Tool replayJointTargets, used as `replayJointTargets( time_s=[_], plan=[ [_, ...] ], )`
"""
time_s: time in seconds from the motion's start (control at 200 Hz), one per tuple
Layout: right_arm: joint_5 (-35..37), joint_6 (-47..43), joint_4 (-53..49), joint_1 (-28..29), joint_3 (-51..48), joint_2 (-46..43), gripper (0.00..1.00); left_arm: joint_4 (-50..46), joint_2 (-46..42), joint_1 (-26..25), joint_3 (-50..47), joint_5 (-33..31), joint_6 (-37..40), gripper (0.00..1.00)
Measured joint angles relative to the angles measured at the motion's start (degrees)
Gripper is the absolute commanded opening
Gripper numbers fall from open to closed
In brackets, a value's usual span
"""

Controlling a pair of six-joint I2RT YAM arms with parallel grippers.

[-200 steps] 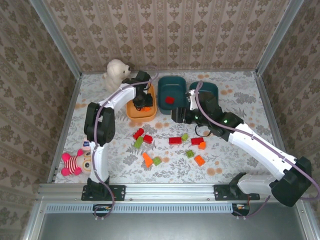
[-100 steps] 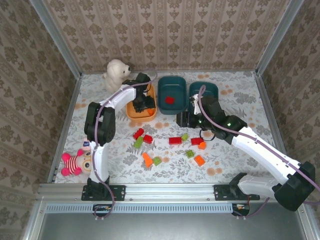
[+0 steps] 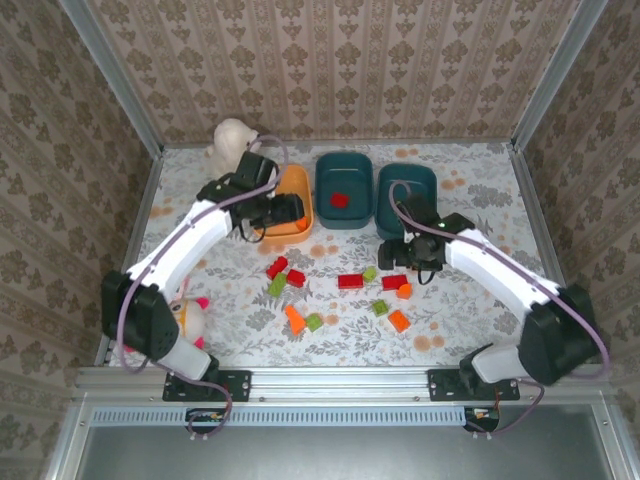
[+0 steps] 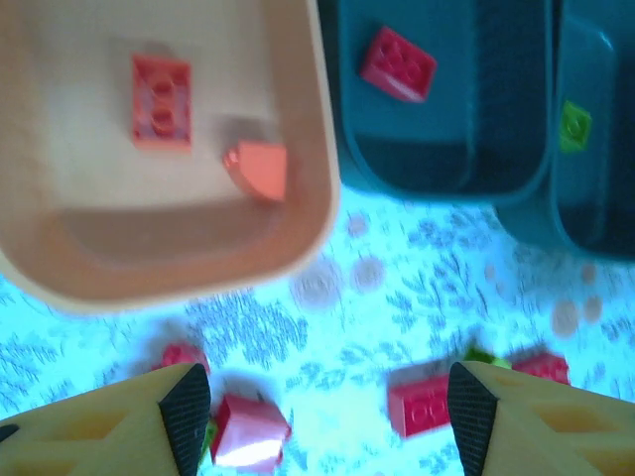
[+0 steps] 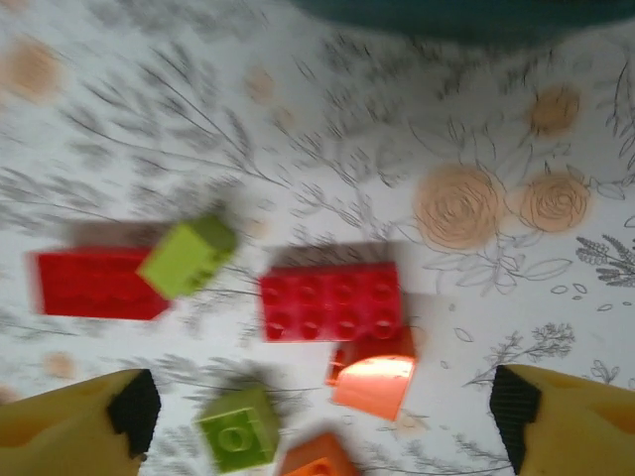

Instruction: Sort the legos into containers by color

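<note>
Tubs: three in a row at the far side of the table (image 3: 470, 300), touching or just beside each other
Orange tub (image 4: 317, 213): leftmost, holds a studded orange brick (image 4: 161, 99) and a smaller orange piece (image 4: 258, 169), lying apart
Middle teal tub (image 4: 466, 89): holds one red brick (image 4: 397, 64), tilted against the floor
Right teal tub (image 4: 595, 208): holds one green brick (image 4: 573, 124)
Left gripper (image 4: 322, 416): jaws spread with nothing between them, hanging over the near rim of the orange tub
Right gripper (image 5: 325, 416): jaws released wide and empty, over the loose legos in front of the right teal tub
Below the right gripper: wide red lego (image 5: 332, 300) with an orange lego (image 5: 375, 382) touching its long edge, a light green lego (image 5: 187, 256) against a second red lego (image 5: 94, 285), picture blurred
Loose legos (image 3: 350, 281): red, orange and green, scattered in a band in front of the tubs
White plush (image 3: 230, 140): far left corner, behind the orange tub
Pink plush (image 3: 190, 318): left edge, beside the left arm
</note>
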Motion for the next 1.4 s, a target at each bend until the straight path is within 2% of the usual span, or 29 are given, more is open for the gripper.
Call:
replayJointTargets(
  time_s=[0.14, 0.25, 0.465, 0.67, 0.89, 1.14, 1.29, 1.4],
  plan=[
    [-0.2, -3.7, -2.5, -0.1, 1.1, 8.5, 1.00, 0.7, -5.8, -1.2, -9.7, 1.5, -0.7, 0.68],
    [-0.3, -5.6, -2.9, -0.8, 2.8, 12.2, 1.00, 0.6, -8.3, -1.2, -13.6, 1.4, -1.9, 0.68],
    [-1.9, -6.8, -2.3, -1.1, 3.5, 16.3, 1.00, 0.6, -13.3, -1.2, -14.9, 1.4, -3.1, 0.68],
    [-2.9, -7.3, -1.6, -1.1, 3.6, 17.3, 0.99, 0.6, -13.8, -1.2, -15.0, 1.2, -3.5, 0.69],
    [-3.5, -7.1, -0.8, -0.3, 3.6, 18.4, 0.87, 0.6, -13.8, -1.2, -15.3, 1.2, -4.2, 0.69],
    [-3.6, -5.3, 0.6, 0.1, 3.6, 20.6, 0.63, 0.8, -13.8, -1.2, -15.4, 1.2, -4.3, 0.69],
    [-1.6, -4.5, 0.2, 0.9, 3.7, 18.9, 0.59, 0.8, -15.3, -1.2, -15.9, 1.0, -4.4, 0.69],
    [1.6, -3.8, -2.4, 2.6, 5.9, 13.2, 0.57, 1.0, -19.0, -1.2, -16.3, 0.6, -4.8, 0.70]
  ],
)
